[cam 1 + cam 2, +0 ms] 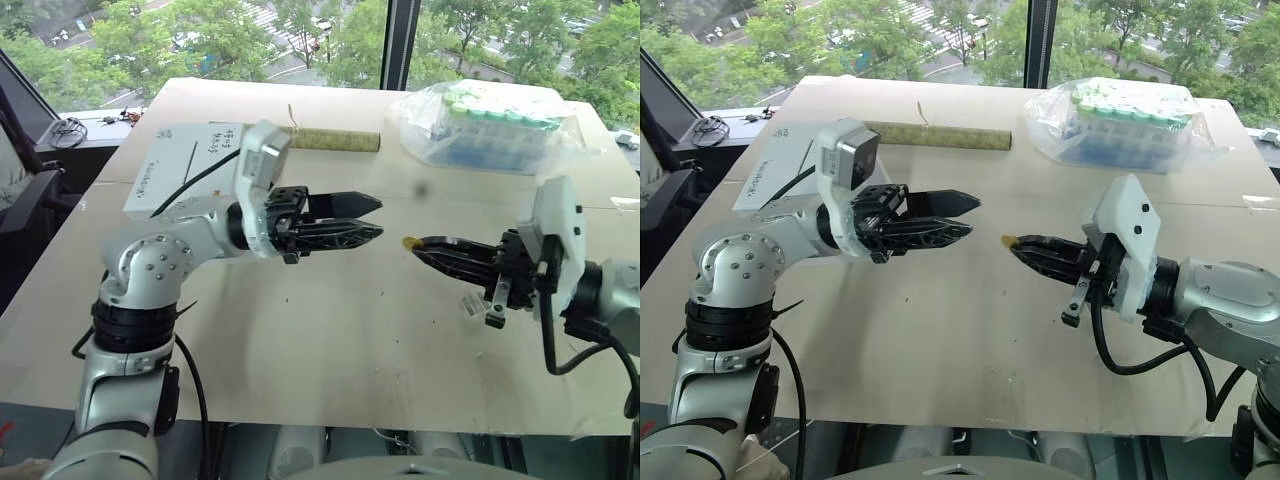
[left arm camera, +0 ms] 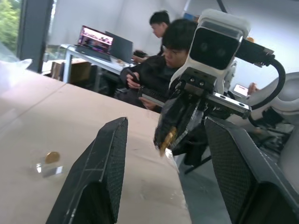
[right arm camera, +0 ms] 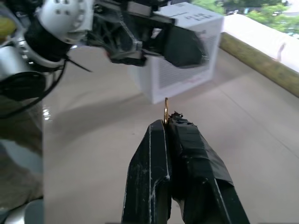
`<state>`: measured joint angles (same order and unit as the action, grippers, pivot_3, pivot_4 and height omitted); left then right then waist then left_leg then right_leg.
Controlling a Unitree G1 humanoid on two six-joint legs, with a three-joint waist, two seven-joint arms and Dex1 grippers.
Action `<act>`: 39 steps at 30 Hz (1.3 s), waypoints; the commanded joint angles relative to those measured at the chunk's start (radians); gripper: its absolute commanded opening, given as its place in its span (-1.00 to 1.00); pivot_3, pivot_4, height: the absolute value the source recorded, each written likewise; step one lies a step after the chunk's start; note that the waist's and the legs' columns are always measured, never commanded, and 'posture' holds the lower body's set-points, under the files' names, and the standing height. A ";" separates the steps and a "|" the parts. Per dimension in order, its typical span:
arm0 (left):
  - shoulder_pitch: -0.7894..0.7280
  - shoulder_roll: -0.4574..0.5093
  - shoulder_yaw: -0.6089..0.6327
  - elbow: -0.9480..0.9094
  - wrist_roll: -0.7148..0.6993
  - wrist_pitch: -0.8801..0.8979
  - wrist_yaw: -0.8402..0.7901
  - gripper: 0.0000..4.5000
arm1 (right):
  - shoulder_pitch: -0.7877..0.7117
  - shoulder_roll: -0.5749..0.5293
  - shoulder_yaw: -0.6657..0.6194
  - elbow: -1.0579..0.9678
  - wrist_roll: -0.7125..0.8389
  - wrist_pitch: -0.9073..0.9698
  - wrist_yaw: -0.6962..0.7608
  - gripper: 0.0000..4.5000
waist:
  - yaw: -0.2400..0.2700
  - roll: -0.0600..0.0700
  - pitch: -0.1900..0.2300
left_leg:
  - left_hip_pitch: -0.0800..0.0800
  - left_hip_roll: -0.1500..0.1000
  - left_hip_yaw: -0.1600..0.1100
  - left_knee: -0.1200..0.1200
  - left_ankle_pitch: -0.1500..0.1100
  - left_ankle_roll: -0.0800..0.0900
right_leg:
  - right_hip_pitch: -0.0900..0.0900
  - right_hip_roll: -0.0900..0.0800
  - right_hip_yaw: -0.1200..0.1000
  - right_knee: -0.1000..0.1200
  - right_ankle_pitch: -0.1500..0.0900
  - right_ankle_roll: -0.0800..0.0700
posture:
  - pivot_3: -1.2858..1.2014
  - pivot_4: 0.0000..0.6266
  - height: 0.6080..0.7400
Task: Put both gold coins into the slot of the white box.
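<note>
Black-fingered right gripper (image 1: 1014,243) pinching a small flat gold coin (image 3: 166,111) at its tips, facing the left gripper (image 1: 375,218). Standing part open and empty, tips just apart from that coin. Lying on the tan table (image 1: 330,340) beyond: a second gold coin (image 2: 52,157).

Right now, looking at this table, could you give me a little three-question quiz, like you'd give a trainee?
1. True or false: the right hand pinches a gold coin at its fingertips.
2. Which hand stands open? A) the left hand B) the right hand C) both
3. Fill in: a second gold coin lies on the ____.

Key
1. True: the coin sticks up edge-on from the shut fingertips.
2. A: a gap shows between its two fingers, and it holds nothing.
3. Table: it lies flat there, next to a small clear plastic piece. The white box stands behind the left hand.
</note>
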<state>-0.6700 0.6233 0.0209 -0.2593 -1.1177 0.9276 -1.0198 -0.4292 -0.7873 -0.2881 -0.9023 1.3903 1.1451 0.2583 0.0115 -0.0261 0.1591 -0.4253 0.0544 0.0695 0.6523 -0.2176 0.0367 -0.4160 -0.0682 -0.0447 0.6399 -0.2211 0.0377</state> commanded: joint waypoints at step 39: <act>-0.025 -0.005 -0.036 0.000 0.127 -0.039 -0.193 -0.99 | -0.086 -0.220 0.160 0.045 0.147 -0.253 -0.079 -1.00 | 0.002 0.000 0.000 | -0.003 0.000 0.000 0.001 0.000 0.000 | -0.003 0.000 0.001 0.000 0.000 0.000 | 0.03 -0.52 1.00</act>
<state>-0.6710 0.6200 -0.0298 -0.2526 -0.9768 0.8893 -1.2058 -0.4997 -0.9961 -0.1169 -0.8459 1.5258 0.9228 0.1854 0.0134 -0.0262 0.1592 -0.4279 0.0545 0.0698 0.6533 -0.2176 0.0367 -0.4191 -0.0686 -0.0439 0.6403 -0.2210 0.0377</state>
